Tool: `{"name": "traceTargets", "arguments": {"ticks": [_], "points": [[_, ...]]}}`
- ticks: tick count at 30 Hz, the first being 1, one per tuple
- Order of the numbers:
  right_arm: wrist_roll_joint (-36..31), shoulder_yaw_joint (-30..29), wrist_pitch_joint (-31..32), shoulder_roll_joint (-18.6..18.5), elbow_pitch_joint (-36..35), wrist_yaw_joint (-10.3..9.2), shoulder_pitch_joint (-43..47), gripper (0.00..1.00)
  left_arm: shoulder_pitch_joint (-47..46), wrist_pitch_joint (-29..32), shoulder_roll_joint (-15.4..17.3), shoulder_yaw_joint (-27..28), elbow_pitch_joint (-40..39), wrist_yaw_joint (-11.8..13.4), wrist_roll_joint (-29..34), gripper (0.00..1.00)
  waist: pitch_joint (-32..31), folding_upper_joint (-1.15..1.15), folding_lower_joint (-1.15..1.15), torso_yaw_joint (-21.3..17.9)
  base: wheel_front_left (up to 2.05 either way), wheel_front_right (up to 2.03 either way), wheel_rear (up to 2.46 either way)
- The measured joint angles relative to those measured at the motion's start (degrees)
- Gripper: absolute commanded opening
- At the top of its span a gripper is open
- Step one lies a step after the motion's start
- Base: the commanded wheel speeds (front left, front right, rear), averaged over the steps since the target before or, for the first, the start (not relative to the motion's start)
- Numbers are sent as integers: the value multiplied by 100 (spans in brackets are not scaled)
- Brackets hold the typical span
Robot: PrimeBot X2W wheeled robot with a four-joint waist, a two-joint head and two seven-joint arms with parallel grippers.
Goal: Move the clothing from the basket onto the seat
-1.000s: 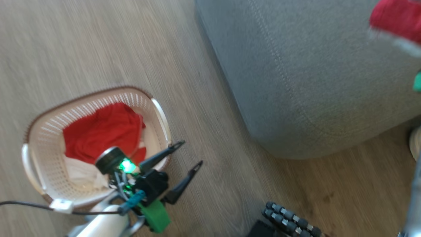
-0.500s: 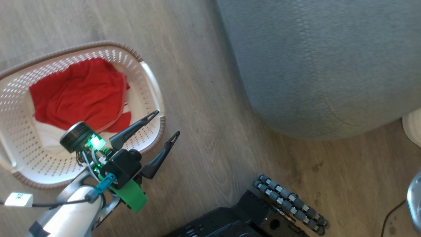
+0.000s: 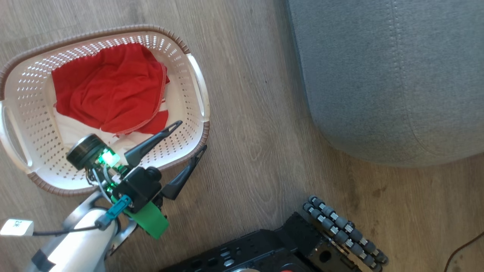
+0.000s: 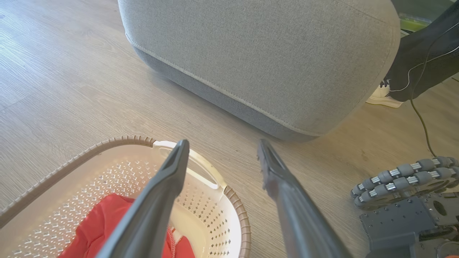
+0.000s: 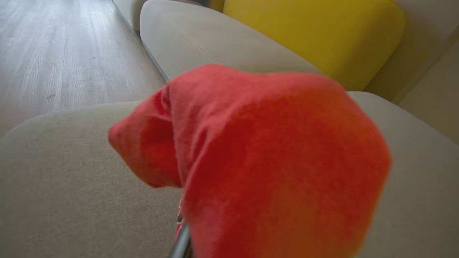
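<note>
Hovering wide-open at the rim of the basket [image 3: 113,31], lower left, the left gripper [image 3: 192,135] stood ready for a pick; the right gripper [image 5: 180,245] pinched clothing [image 5: 269,161] above the seat [image 5: 71,179].

1. Pale silver forearm [image 3: 81,245], trailed by a thin black cable [image 3: 56,231] and a white tag [image 3: 16,227].
2. Black wrist block [image 3: 138,187], bright green bracket [image 3: 149,223], teal connector [image 3: 115,213].
3. Round black cap [image 3: 84,151] beside a glowing green light [image 3: 109,158].
4. Two long, dark, tapering fingers [image 3: 151,142].
5. Black base [image 3: 264,251] with a wheel [image 3: 342,232] of small grey rollers.
</note>
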Motion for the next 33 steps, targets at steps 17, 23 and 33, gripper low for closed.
{"name": "traceTargets", "arguments": {"ticks": [17,23,33], "points": [[-332,-98,101,-162,1570,0,-469,100,-69,0,-74,2,46,0,33,100,-21,0,0,74,0,0,0],[-456,-125,66,-221,1668,0,-435,100,-75,0,-196,-172,129,0,80,100,-298,0,0,92,0,0,0],[-773,176,49,-573,1891,0,185,100,-59,0,-939,-421,527,0,-27,100,-1254,1,-1,223,0,0,0]]}}
